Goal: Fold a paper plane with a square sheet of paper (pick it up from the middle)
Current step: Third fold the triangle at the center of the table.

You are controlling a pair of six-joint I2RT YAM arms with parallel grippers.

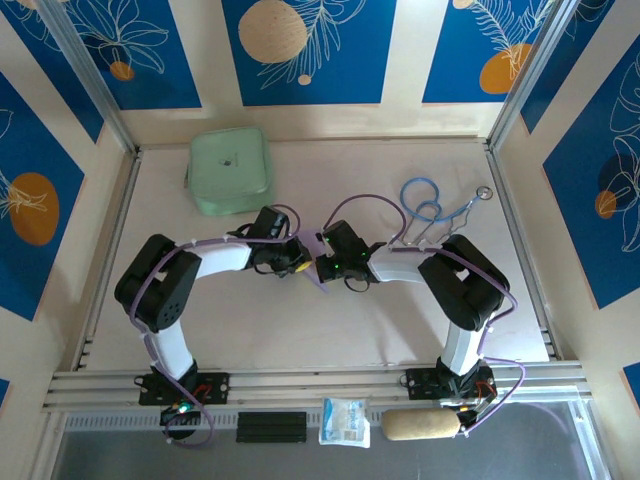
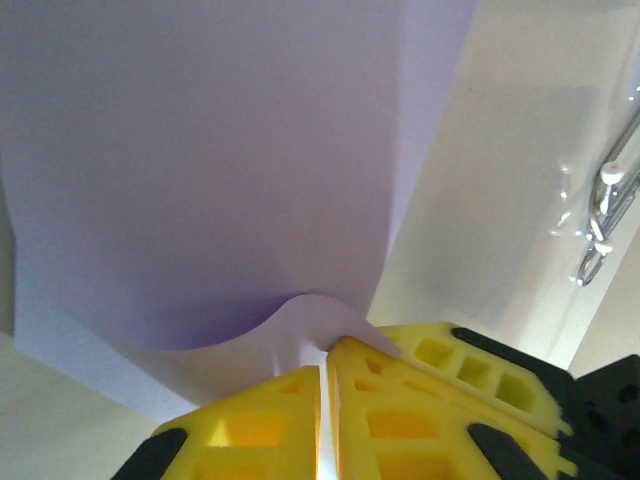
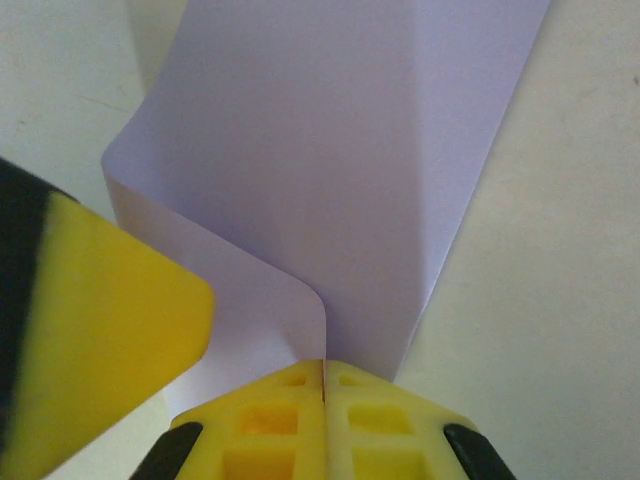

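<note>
The square sheet of paper [image 2: 200,170] is pale lilac, bent into a curved fold and lying at mid-table, with only its folded-over flap raised at the grippers. My left gripper [image 2: 325,362] is shut on one edge, with the paper curling out just above its yellow fingertips. My right gripper [image 3: 323,365] is shut on the folded paper right beside the left gripper, where two layers meet in its jaws. A yellow finger [image 3: 100,320] of the left gripper shows at the left of the right wrist view. From above, the left gripper [image 1: 298,263] and the right gripper [image 1: 322,266] almost touch, and a sliver of the paper [image 1: 321,282] shows.
A mint-green pouch [image 1: 230,170] lies at the back left. A blue stethoscope lies at the back right, close behind the right arm. A plastic packet [image 1: 345,421] and a tan roll [image 1: 421,425] sit in front of the bases.
</note>
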